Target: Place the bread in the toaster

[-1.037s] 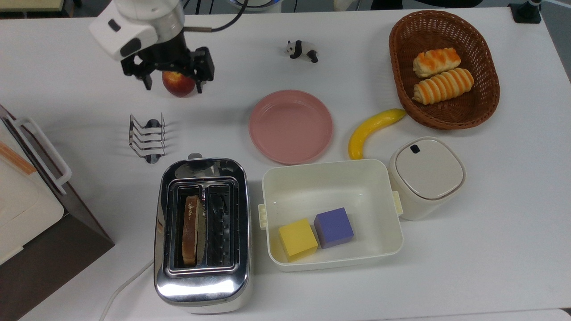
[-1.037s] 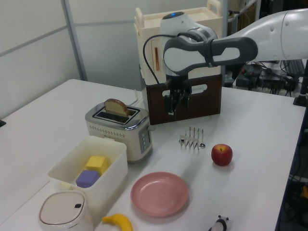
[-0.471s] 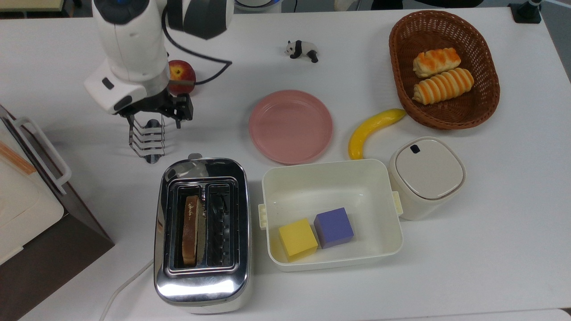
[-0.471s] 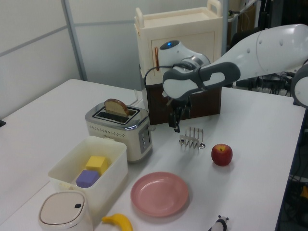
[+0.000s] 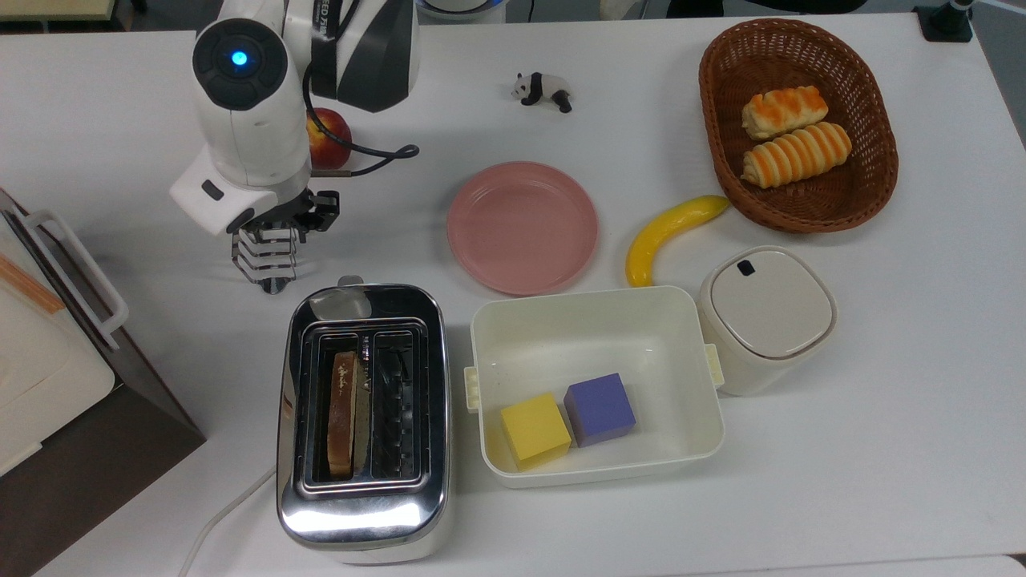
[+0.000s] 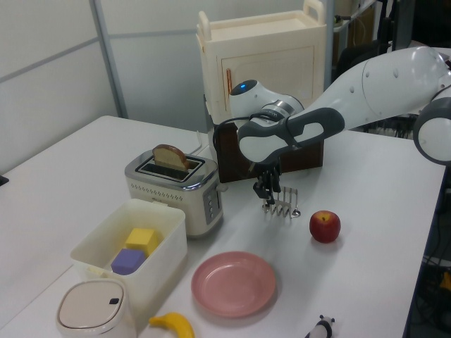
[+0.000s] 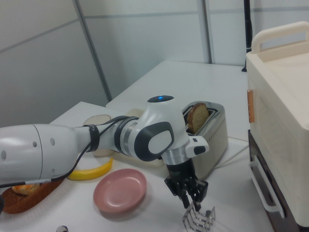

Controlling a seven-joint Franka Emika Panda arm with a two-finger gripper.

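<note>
The chrome toaster (image 5: 362, 513) stands at the front of the table, to the top view's left of the cream tub. A slice of bread (image 5: 342, 413) stands upright in the slot on the top view's left, and its top pokes out in the left view (image 6: 169, 156) and the right view (image 7: 197, 116). My gripper (image 5: 276, 228) hangs open, fingers down, just over the far end of the small wire toast rack (image 5: 264, 264), behind the toaster. It holds nothing. It is also seen low over the rack in the left view (image 6: 268, 199) and the right view (image 7: 188, 198).
An apple (image 5: 330, 136) lies behind the arm. A pink plate (image 5: 523, 227), a banana (image 5: 669, 232), a panda figure (image 5: 542, 88) and a wicker basket (image 5: 878, 172) with two striped rolls sit to the top view's right. The cream tub (image 5: 593, 316) holds two cubes, beside a lidded pot (image 5: 765, 316). A cream cabinet (image 5: 48, 353) stands at the top view's left.
The gripper has moved from above the apple toward the toaster and come down over the toast rack. The bread and toaster have not moved.
</note>
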